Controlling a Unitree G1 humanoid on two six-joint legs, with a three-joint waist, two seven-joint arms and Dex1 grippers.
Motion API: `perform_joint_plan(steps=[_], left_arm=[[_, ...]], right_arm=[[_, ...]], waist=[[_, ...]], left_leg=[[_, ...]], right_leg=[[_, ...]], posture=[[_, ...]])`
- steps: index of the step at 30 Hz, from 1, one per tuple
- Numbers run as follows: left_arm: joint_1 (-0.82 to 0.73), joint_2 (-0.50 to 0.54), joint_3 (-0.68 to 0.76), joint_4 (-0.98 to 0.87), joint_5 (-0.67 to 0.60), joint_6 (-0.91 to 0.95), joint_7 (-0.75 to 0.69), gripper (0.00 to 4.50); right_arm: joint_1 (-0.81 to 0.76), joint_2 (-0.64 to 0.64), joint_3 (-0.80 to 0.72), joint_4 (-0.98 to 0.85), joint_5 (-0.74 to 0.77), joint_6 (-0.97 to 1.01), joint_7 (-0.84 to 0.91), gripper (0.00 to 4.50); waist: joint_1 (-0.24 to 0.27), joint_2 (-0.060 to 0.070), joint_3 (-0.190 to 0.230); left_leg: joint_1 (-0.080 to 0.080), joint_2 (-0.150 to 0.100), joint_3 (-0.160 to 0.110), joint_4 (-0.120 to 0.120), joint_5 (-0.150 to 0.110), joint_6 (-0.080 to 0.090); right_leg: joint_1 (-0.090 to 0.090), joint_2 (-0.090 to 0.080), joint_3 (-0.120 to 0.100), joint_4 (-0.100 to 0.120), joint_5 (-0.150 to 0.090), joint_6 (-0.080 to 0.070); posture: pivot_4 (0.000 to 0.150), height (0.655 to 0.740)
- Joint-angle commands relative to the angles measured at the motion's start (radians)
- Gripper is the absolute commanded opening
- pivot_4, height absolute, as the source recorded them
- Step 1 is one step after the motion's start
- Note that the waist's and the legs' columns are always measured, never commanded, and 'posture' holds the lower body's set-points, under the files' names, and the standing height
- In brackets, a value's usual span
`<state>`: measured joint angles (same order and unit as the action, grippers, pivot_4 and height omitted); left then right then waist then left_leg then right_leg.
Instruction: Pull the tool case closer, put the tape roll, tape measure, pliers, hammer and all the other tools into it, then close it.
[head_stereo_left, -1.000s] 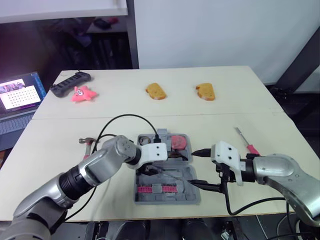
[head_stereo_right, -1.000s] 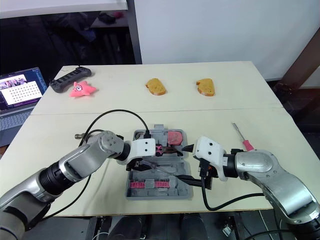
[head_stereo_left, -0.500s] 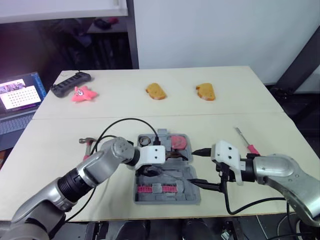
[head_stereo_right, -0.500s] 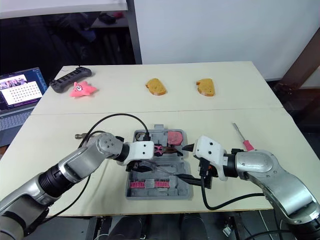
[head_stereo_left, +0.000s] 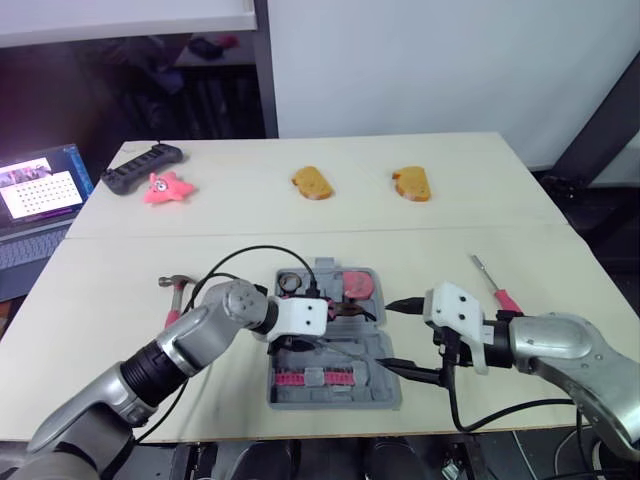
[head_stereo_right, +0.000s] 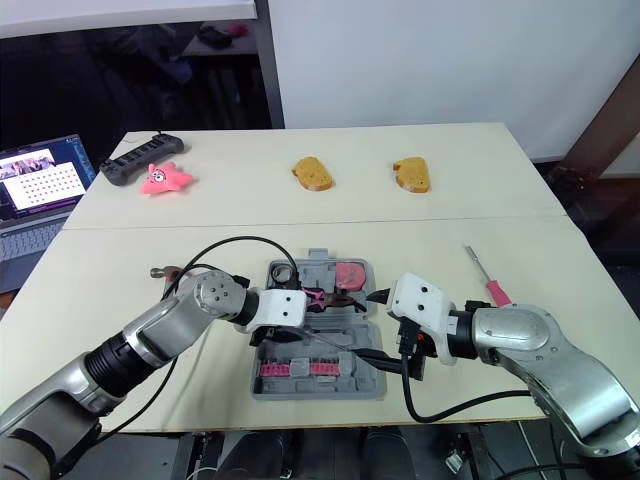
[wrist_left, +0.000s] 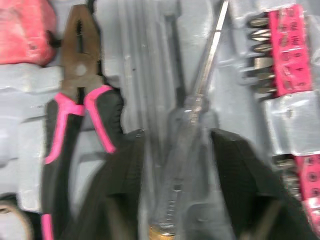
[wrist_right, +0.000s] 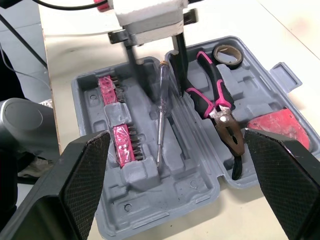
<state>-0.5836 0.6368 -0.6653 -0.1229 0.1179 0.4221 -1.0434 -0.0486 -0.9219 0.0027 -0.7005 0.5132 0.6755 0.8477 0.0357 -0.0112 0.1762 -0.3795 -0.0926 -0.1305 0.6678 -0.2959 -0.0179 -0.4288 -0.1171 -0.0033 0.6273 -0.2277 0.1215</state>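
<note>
At the far left edge a laptop (head_stereo_left: 40, 190) sat open beyond the table (head_stereo_left: 450, 230), with a black power strip (head_stereo_left: 140, 165) and a pink star toy (head_stereo_left: 165, 187) touching each other on the table's far left corner. Nearer, the hammer (head_stereo_left: 170, 285) lay on the table just left of the tool case (head_stereo_left: 335, 402), outside it. The case lay open at the table's near edge, between the two arms. The left gripper (wrist_left: 177, 142) hung low over the case, its fingers (wrist_left: 120, 185) spread to either side of a clear-handled screwdriver (wrist_right: 161, 100) lying in a groove, not clamped on it. Pink bit holders (wrist_right: 120, 137) sat in the case's near half. In the far half the tape roll (wrist_right: 226, 54) lay in the left corner, the pink-and-black pliers (wrist_right: 215, 100) beside it, and the red tape measure (wrist_right: 275, 125) to the right. Two slices of bread (head_stereo_left: 312, 183) (head_stereo_left: 411, 183) lay well apart on the far side of the table. The right gripper (head_stereo_left: 405, 338) was at the case's right edge, fingers wide apart and holding nothing. Further right a pink-handled screwdriver (head_stereo_left: 495, 285) lay on the table, outside the case
</note>
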Motion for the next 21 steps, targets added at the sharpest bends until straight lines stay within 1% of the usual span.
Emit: perform_joint_plan(steps=[1, 7, 9, 12, 15, 20, 21], left_arm=[[0.013, -0.006, 0.017, -0.008, 0.010, -0.016, -0.019, 0.02], [0.016, -0.012, 0.042, -0.024, 0.006, -0.011, -0.043, 0.04], [0.008, -0.019, 0.070, -0.046, -0.031, 0.029, -0.066, 0.04], [-0.017, -0.009, 0.096, -0.062, -0.048, 0.062, -0.102, 0.04], [-0.038, -0.006, 0.113, -0.084, -0.077, 0.133, -0.134, 0.04], [-0.061, 0.007, 0.107, -0.085, -0.065, 0.167, -0.152, 0.04], [-0.076, 0.011, 0.110, -0.111, -0.080, 0.243, -0.167, 0.04]], right_arm=[[-0.009, 0.001, -0.022, -0.021, 0.004, -0.007, -0.003, 4.50], [-0.013, -0.001, -0.018, -0.014, 0.000, -0.012, 0.003, 4.50], [-0.015, -0.001, -0.015, -0.012, -0.002, -0.014, 0.005, 4.50], [-0.012, -0.001, -0.014, -0.012, -0.004, -0.018, 0.006, 4.50], [-0.011, 0.001, -0.012, -0.009, -0.009, -0.022, 0.005, 4.50], [-0.011, 0.004, -0.008, -0.008, -0.016, -0.024, 0.003, 4.50], [-0.010, 0.005, -0.008, -0.009, -0.017, -0.024, 0.003, 4.50]], waist=[[0.000, 0.000, 0.000], [0.001, 0.000, 0.000], [0.001, 0.000, 0.000], [0.001, 0.000, 0.000], [0.001, 0.000, 0.000], [0.000, 0.000, 0.000], [-0.001, 0.000, 0.000]], left_leg=[[0.000, 0.000, 0.000, 0.000, 0.000, 0.000], [0.000, 0.000, 0.000, 0.000, 0.000, 0.000], [0.000, 0.000, 0.000, 0.000, 0.000, 0.000], [0.000, 0.000, 0.000, 0.000, 0.000, 0.000], [0.000, 0.000, 0.000, 0.000, 0.000, 0.000], [0.000, 0.000, 0.001, 0.000, 0.000, 0.000], [0.000, 0.000, 0.001, 0.000, 0.000, 0.000]], right_leg=[[0.000, 0.000, 0.000, 0.000, 0.000, 0.000], [0.000, 0.000, 0.000, 0.000, 0.000, 0.000], [0.000, 0.000, 0.000, 0.000, 0.000, 0.000], [0.000, 0.000, 0.000, 0.000, 0.000, 0.000], [0.000, 0.000, 0.000, 0.000, 0.000, 0.000], [0.000, 0.000, 0.000, 0.000, 0.000, 0.000], [0.000, 0.000, 0.000, 0.000, 0.000, 0.000]], posture=[[0.150, 0.7219], [0.150, 0.7219], [0.150, 0.7219], [0.150, 0.7219], [0.150, 0.7219], [0.150, 0.7219], [0.150, 0.7219]])
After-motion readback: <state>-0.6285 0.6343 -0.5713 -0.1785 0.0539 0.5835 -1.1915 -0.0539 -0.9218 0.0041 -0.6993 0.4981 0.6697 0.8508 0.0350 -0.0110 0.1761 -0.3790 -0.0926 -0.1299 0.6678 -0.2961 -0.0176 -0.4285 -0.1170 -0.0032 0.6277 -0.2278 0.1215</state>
